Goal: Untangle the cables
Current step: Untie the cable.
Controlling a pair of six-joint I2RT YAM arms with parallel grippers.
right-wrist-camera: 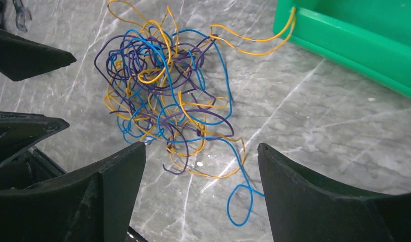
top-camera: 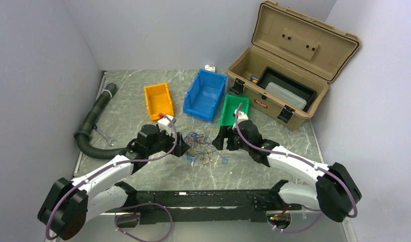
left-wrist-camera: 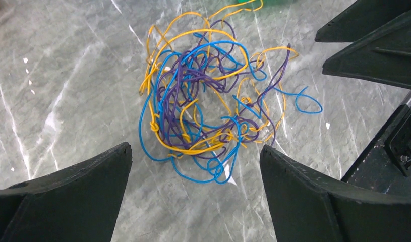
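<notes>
The cables are seen as one loose knot of blue, yellow-orange and purple strands, lying flat on the table between the two grippers and just in front of the green bin. The left gripper is held with its jaws spread wide and nothing pinched between them; the near edge of the tangle sits just ahead of its fingertips. The right gripper is likewise wide open and empty, faced toward the same bundle from the other side.

Several risks can be judged from here. If the jaws are closed on the dense middle, many strands would be caught at once, and the small knots visible in the yellow wire would probably be drawn tighter rather than freed. One yellow strand is run up to the corner of the green bin — whether it is hooked there cannot be told, but a snag could be caused if the bundle is dragged away. Such thin wire may also be lost from the pads under a pull, and the two grippers are close enough that a clash could be brought on by a careless reach
</notes>
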